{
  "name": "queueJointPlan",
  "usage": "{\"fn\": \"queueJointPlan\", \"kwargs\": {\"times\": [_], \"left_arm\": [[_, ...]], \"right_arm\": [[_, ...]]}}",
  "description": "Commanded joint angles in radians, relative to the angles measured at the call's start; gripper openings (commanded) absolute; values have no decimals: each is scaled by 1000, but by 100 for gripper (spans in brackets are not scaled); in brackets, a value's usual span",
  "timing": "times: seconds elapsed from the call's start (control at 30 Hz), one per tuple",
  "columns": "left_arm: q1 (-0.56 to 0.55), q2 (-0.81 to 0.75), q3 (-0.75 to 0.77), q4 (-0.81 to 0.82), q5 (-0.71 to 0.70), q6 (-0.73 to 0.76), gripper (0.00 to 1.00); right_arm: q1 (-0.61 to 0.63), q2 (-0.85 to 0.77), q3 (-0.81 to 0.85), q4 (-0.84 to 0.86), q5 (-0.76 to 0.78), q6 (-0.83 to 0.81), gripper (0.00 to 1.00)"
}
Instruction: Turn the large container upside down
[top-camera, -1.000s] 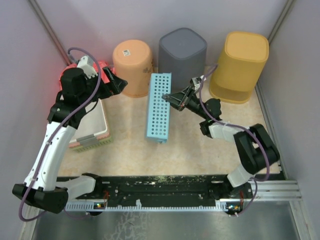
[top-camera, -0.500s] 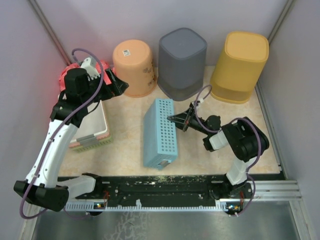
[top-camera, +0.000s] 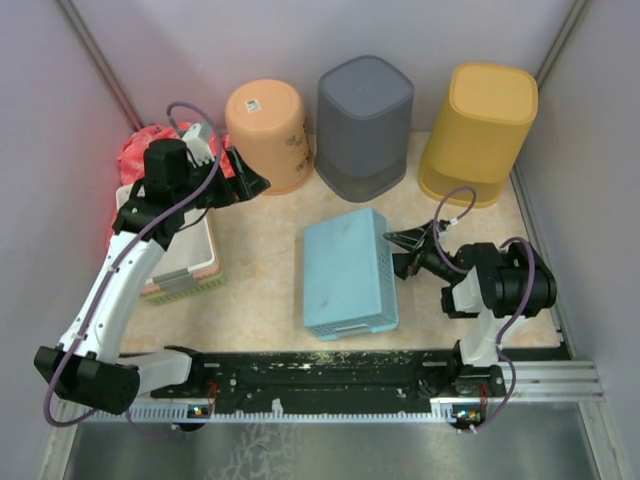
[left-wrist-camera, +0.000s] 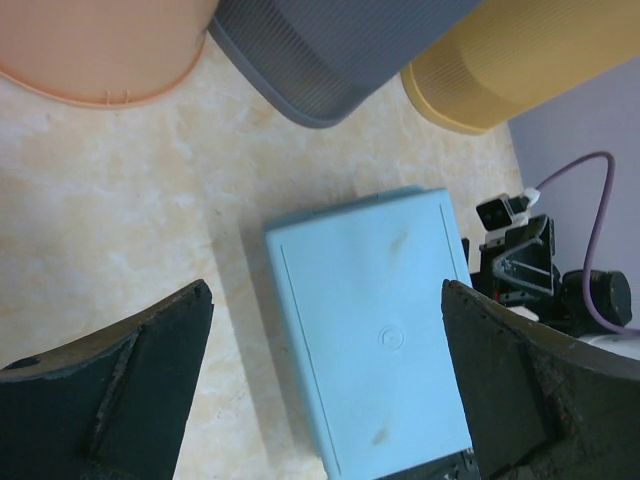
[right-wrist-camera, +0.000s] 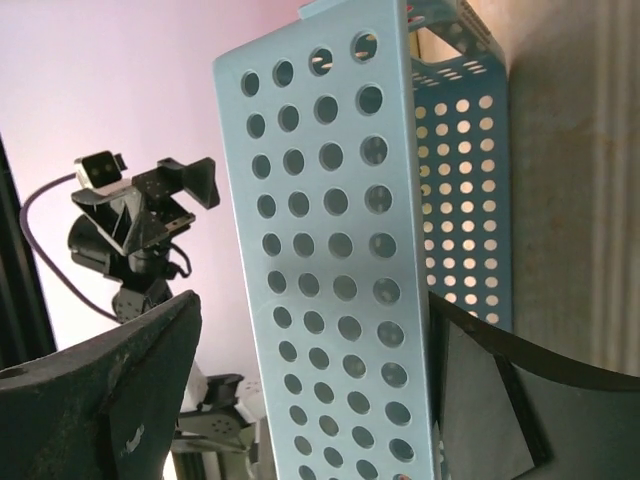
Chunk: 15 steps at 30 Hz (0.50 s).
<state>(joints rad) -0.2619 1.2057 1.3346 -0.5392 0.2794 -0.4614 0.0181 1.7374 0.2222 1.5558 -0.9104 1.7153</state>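
The light blue perforated container (top-camera: 348, 272) is tilted base-up on the beige table (top-camera: 260, 250), its right side still raised, its smooth flat base facing up and its open rim down, directly in front of the right gripper (top-camera: 398, 251), the raised edge between its open fingers. That gripper sits low beside the container's right-hand wall with its jaws spread wide and holding nothing; the wrist view shows the holed side wall filling the space between the two dark fingers (right-wrist-camera: 110, 400), though whether either one touches the plastic cannot be told. The left gripper (top-camera: 252, 172) hangs above the table with its jaws also parted and empty, the container well apart from it, below and off to its right. Just beyond the left gripper stands an orange bucket (top-camera: 267, 135), rim down with a small label on its upturned base. Beside that, further right along the back wall, are a grey bin (top-camera: 364, 125) and a yellow bin (top-camera: 482, 130), both rim down as well, the yellow one beyond the right gripper. Under the left arm sits a pink-rimmed white basket (top-camera: 185, 265) with a crumpled red plastic bag at its far end
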Motion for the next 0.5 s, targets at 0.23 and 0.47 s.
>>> {"fn": "queueJointPlan", "kwargs": {"times": [0.23, 0.47], "left_arm": [[-26, 1, -141, -19, 193, 26, 100], [-121, 44, -250, 1, 214, -7, 100]], "right_arm": [[-19, -357, 209, -1142, 216, -786, 88], [8, -428, 377, -1592, 474, -1080, 89]]}}
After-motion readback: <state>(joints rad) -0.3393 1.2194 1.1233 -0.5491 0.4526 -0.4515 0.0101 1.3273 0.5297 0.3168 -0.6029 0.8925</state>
